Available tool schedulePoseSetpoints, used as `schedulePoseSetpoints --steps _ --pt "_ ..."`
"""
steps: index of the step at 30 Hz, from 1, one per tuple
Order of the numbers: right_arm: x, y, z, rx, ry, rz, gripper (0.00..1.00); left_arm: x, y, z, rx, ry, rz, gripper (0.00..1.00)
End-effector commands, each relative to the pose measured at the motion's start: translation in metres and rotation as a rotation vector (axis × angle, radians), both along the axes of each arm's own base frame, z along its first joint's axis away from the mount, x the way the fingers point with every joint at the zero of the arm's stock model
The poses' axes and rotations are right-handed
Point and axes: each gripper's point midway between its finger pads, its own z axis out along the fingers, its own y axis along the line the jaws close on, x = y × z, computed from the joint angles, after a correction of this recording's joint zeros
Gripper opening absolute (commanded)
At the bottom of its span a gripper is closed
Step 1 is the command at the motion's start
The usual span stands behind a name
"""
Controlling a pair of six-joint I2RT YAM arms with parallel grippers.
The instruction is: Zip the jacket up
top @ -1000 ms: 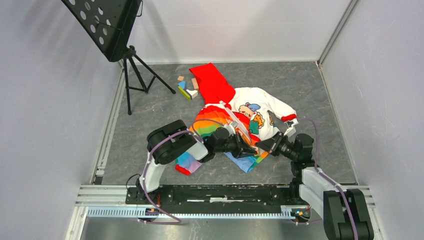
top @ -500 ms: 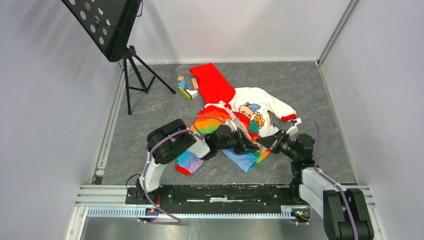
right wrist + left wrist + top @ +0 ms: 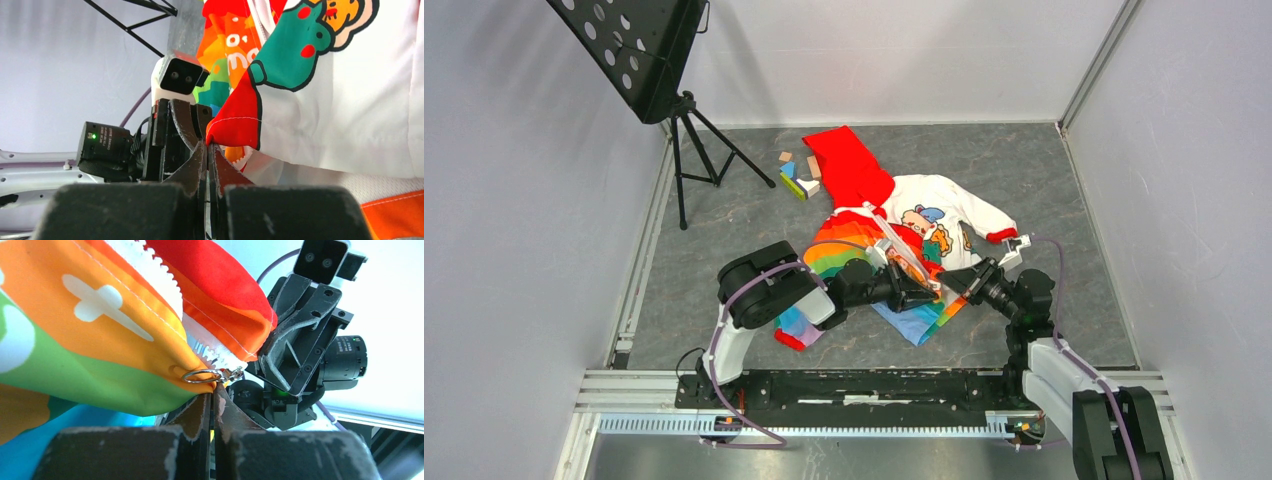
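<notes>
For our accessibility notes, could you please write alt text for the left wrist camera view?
The black left gripper, shut, pinches the rainbow-striped child's jacket just below the small metal ring pull on its white zipper. The black right gripper faces it from beyond, closed on the jacket's red edge.

Bright, even light with soft shadows — the left gripper [image 3: 214, 392] blurs nearest its wrist camera

Plain white walls [image 3: 904, 60] enclose a grey marbled tabletop [image 3: 724, 230] under even, soft light, with a black music stand [image 3: 646, 55] on tripod legs in the far left corner, its perforated desk tilted, and an aluminium rail [image 3: 844, 426] running along the near edge.
</notes>
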Motion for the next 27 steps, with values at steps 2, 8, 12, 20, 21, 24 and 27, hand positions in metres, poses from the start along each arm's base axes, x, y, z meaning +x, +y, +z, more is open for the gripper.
schedulePoseSetpoints --steps 2,8,12,20,21,24,27 --pt "-0.053 -0.011 -0.078 0.023 0.192 -0.079 0.00 -0.008 0.000 0.017 -0.082 -0.022 -0.008 0.03" --pt "-0.056 -0.012 -0.078 0.078 0.213 -0.117 0.00 -0.010 0.004 0.021 -0.086 -0.030 0.004 0.03" --pt "-0.060 -0.013 -0.077 0.128 0.222 -0.149 0.00 -0.009 0.002 0.033 -0.111 -0.045 0.027 0.02" --pt "-0.064 -0.012 -0.074 0.181 0.244 -0.169 0.00 -0.010 -0.004 0.060 -0.154 -0.103 0.035 0.02" --pt "-0.065 -0.011 -0.074 0.181 0.246 -0.166 0.00 -0.009 -0.003 0.063 -0.156 -0.117 0.040 0.02" --pt "-0.067 -0.009 -0.076 0.181 0.260 -0.150 0.00 -0.012 -0.004 0.061 -0.123 -0.150 0.018 0.02" --pt "-0.070 -0.007 -0.083 0.155 0.283 -0.135 0.00 -0.014 -0.006 0.063 -0.084 -0.190 -0.005 0.02"
